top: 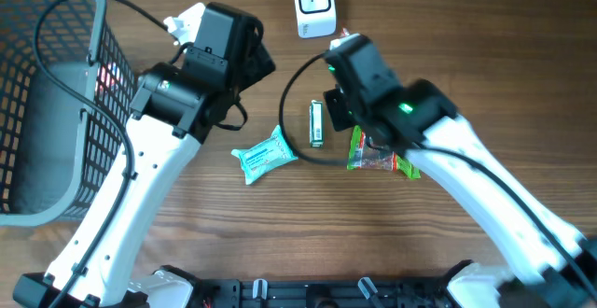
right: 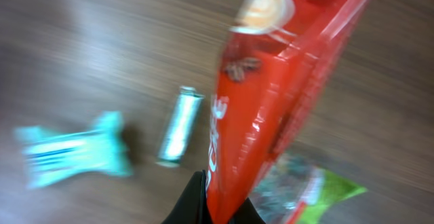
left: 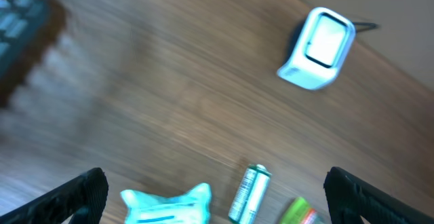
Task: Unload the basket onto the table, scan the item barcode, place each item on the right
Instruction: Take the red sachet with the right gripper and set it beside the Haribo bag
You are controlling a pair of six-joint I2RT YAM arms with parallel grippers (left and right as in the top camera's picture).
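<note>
Clearly, the right gripper (right: 220, 209) is closed tight on the lower end of a red packet (right: 271, 95). From the right wrist view the packet rises out of the pinched jaws and leans away toward the far side. Its top edge almost meets a pale shape at the upper border that is too cropped to name. From overhead this gripper sits just near of the white scanner (top: 312, 5), which stands at the far side of the wooden table (top: 280, 243); little of the red packet shows there. The left gripper (left: 213, 197) is spread fully wide with nothing between its fingers (left: 81, 197), hovering above bare wood to the left of the scanner. Three other items lie on the table near of both grippers: a teal packet (top: 266, 154) to the left, a slim green tube (top: 316, 123) in the middle, and a green packet (top: 378, 161) to the right, partly under the right arm. A wire basket (top: 93, 103) stands at the far left.
</note>
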